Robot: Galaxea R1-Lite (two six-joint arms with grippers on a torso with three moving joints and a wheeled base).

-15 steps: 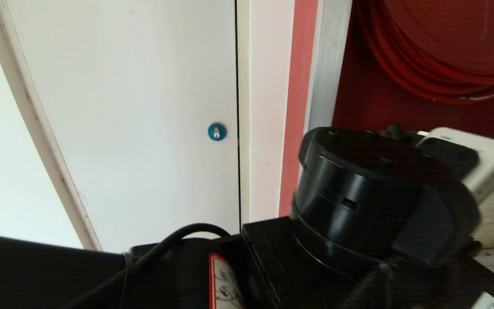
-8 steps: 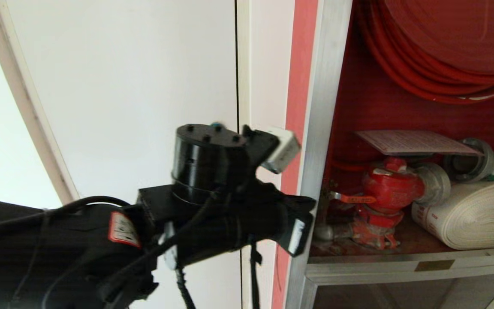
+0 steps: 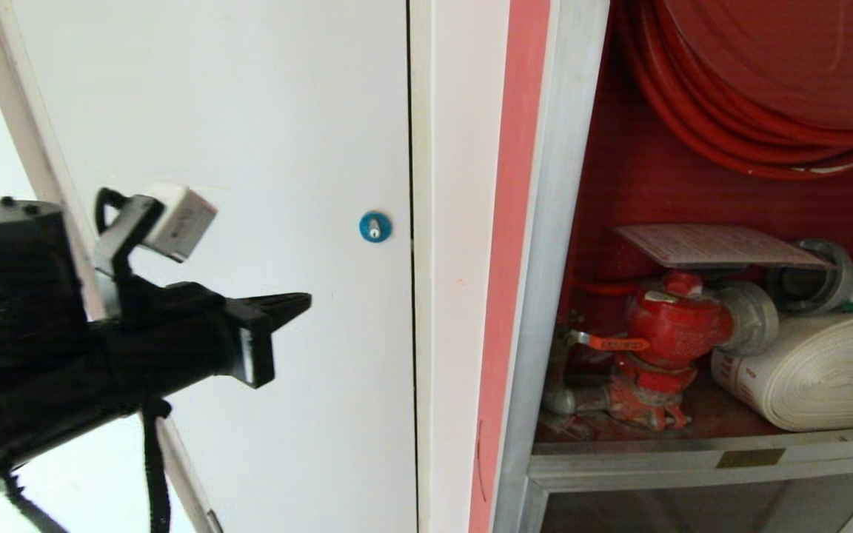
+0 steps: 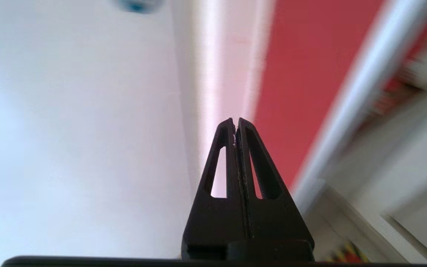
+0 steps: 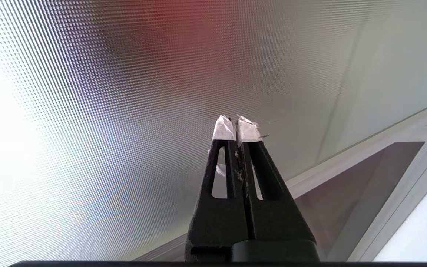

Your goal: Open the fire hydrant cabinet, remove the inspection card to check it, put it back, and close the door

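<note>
Indoor wall of a public or commercial building, a recessed fire hydrant cabinet (image 3: 567, 222) with silver frame and red interior, red hose reel (image 3: 767, 81), red valve (image 3: 674, 318), rolled white hose (image 3: 811, 377), beside a white panel (image 3: 234, 148) with blue round lock (image 3: 375, 226).

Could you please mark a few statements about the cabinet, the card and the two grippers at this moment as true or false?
1. The inspection card lies on top of the red valve inside the fire hydrant cabinet. True.
2. The left gripper holds the inspection card. False: it is shut on nothing, in front of the white panel.
3. The right gripper has its fingers wide apart. False: they are shut together.
4. A white rolled hose lies beside the red valve. True.
5. The blue round lock sits on the cabinet's red back wall. False: it is on the white panel.
</note>
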